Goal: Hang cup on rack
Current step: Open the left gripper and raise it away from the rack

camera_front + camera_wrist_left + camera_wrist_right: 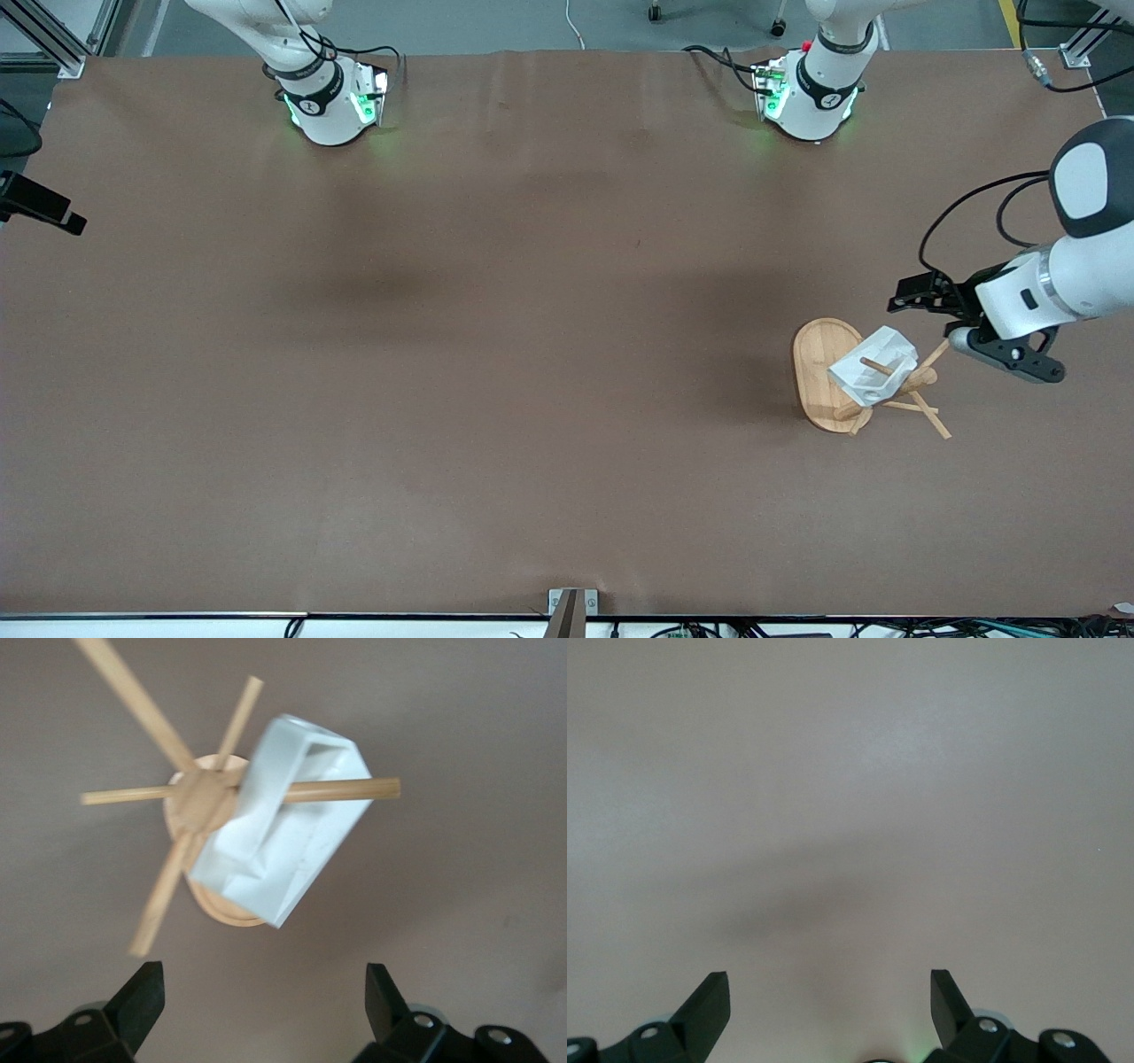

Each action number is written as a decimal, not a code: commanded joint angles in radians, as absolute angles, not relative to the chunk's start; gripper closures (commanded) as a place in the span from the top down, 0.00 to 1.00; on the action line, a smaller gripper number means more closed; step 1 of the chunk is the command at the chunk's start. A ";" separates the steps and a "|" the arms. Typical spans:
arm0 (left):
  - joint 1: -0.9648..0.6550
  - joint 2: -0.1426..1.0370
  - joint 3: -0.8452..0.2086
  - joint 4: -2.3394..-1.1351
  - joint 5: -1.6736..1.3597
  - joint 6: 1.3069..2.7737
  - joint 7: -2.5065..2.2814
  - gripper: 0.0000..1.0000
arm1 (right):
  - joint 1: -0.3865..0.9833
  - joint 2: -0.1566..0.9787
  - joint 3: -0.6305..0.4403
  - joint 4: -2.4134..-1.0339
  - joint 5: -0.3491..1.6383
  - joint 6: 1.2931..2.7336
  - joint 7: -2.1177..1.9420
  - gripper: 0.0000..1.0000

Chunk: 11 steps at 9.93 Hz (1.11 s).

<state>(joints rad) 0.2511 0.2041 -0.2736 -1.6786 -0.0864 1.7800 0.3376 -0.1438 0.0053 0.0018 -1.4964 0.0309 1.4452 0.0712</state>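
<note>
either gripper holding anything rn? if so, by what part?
Nothing held. Left gripper and right gripper are open; the cup hangs on a rack peg.

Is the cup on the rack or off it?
On it. A peg of the rack passes through the cup, which hangs tilted above the base. The open left tool is clear of it.

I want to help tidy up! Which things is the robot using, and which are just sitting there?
Used for the job:
cup, hanging on a peg
rack
left hand, open, empty, near the rack

Just there:
table
right hand, open, waiting
</note>
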 commanded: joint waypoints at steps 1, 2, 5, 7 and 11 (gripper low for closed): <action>0.183 0.149 -0.253 -1.700 -0.038 1.776 0.246 1.00 | -0.146 0.006 0.008 -1.486 0.014 1.427 0.055 1.00; 0.132 0.115 -0.206 -1.704 -0.038 1.773 0.186 1.00 | -0.143 0.006 0.011 -1.483 -0.001 1.424 0.025 1.00; 0.060 0.039 -0.170 -1.703 -0.038 1.741 0.017 1.00 | -0.143 0.008 0.021 -1.471 -0.026 1.440 0.014 1.00; -0.003 -0.026 -0.120 -1.701 -0.038 1.688 0.008 1.00 | -0.140 0.008 0.031 -1.468 -0.023 1.457 0.014 1.00; -0.066 -0.059 -0.054 -1.576 -0.037 1.573 0.008 1.00 | -0.140 0.008 0.023 -1.468 -0.015 1.460 0.014 1.00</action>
<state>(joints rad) -0.0358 -0.0900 -0.0724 -1.6305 -0.0582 1.6234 0.0145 -0.1384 0.0055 0.0231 -1.4785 -0.0032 1.4631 0.0239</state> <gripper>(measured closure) 0.000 0.000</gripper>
